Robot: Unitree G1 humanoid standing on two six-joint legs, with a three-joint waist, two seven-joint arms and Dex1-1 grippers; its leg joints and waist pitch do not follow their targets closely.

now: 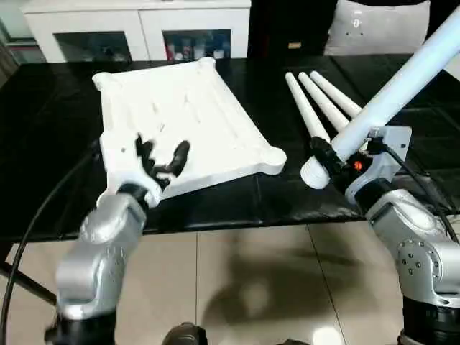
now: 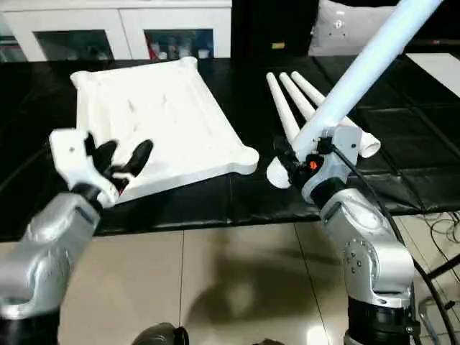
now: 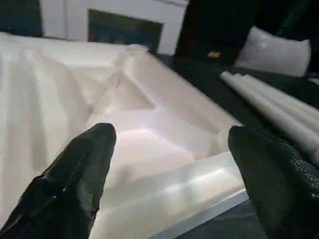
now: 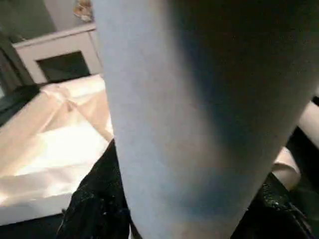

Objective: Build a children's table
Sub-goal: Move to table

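White plastic table leg (image 1: 402, 86), long, round and tapered, is clamped near its thick end in my right gripper (image 1: 332, 159); I see it slanting up and away toward the far right, its blunt end (image 1: 314, 175) poking out just below the gripper. In the right wrist view the leg's shaft crosses between the black fingers (image 4: 94, 199).

My left gripper (image 1: 164, 157) grasps nothing: its two black fingers (image 3: 75, 179) are spread wide, poised over the near edge of the white square plastic tabletop (image 1: 180, 115). They don't touch it. That top lies upside down on the mat, its ribbed, cross-braced underside facing up and a round socket at each visible corner, such as the near right one (image 1: 274, 159).

Three more white tapered legs (image 1: 323, 100) lie side by side on the mat between the top and the raised leg, with thin ends pointing away from me.

Beyond the mat stand a white cabinet with dark shelf openings (image 1: 144, 29) and, further right, a grey pillow (image 1: 377, 27). Nearer me is pale tiled floor (image 1: 251, 280).
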